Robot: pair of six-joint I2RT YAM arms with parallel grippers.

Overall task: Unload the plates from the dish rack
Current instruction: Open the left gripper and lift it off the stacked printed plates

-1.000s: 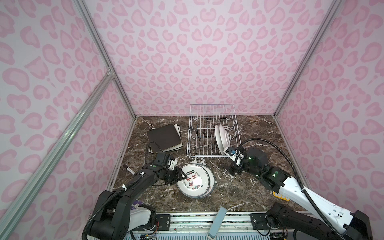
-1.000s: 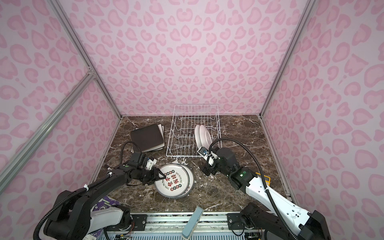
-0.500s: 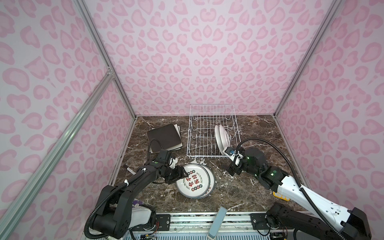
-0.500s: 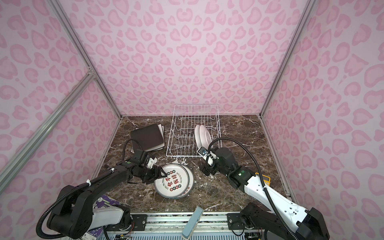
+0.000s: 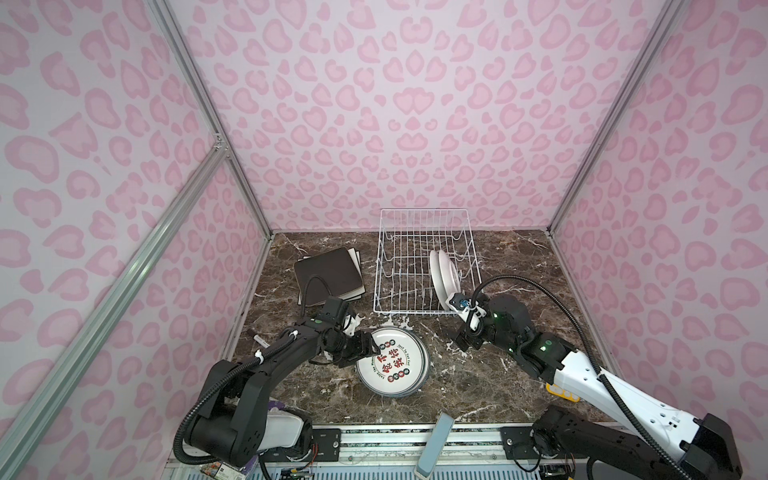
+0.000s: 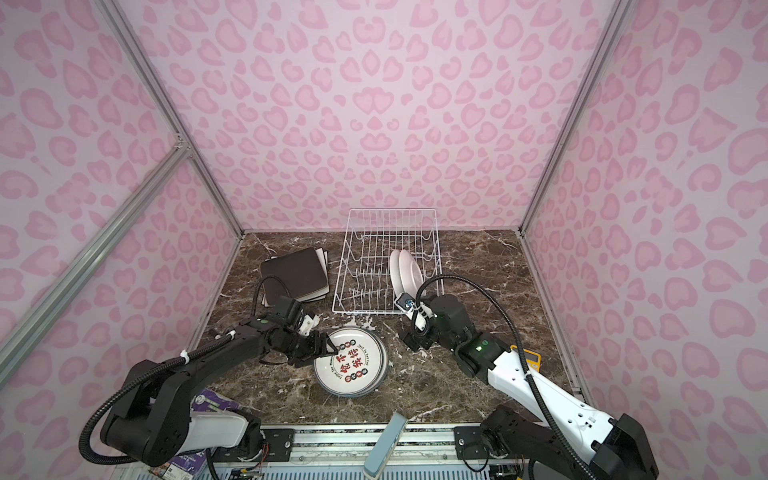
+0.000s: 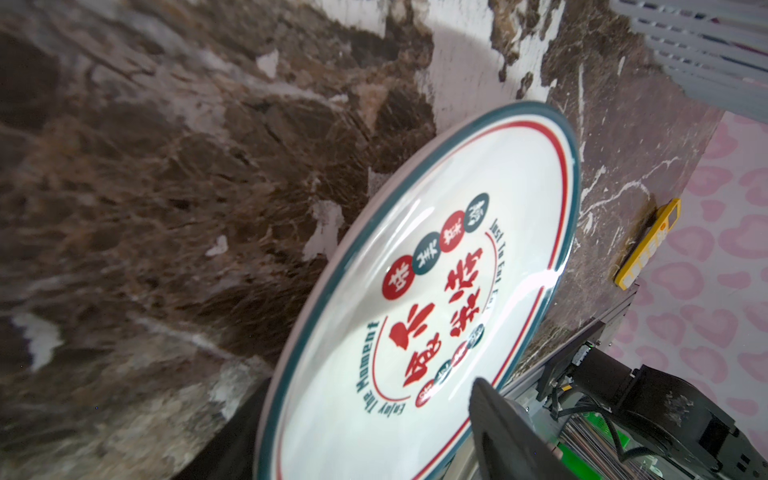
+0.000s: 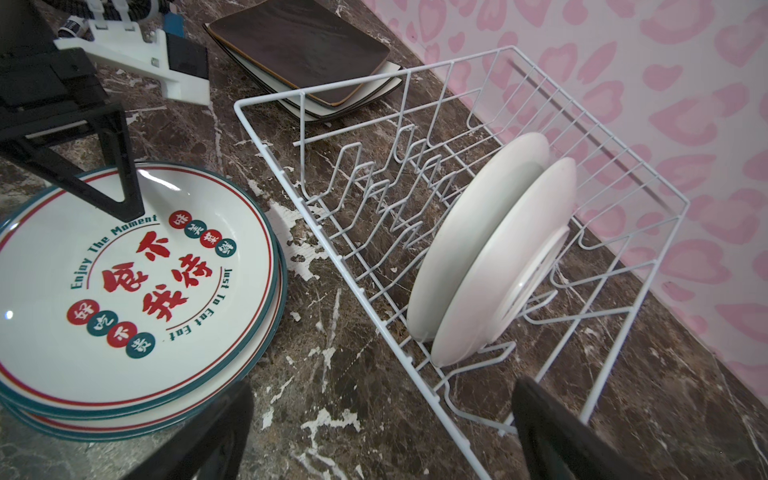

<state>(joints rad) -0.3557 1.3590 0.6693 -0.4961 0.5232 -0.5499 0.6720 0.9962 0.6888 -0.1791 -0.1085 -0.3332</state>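
Left pincer (image 5: 370, 342) low, jaws parted, right pincer (image 8: 382, 386) gaping wide, both arms stretched forward, wrists bent down

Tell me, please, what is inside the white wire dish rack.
Inside the dish rack two round white plates stand on edge, close together, between the prongs. The other slots show only the marble tabletop beneath. The plates' front faces are turned away, so any print is hidden.

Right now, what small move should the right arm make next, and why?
Probably ease the right gripper forward until its open jaws straddle the rim of the nearer plate in the rack. That plate and another plate stand on edge there, and this gripper faces them with nothing held.
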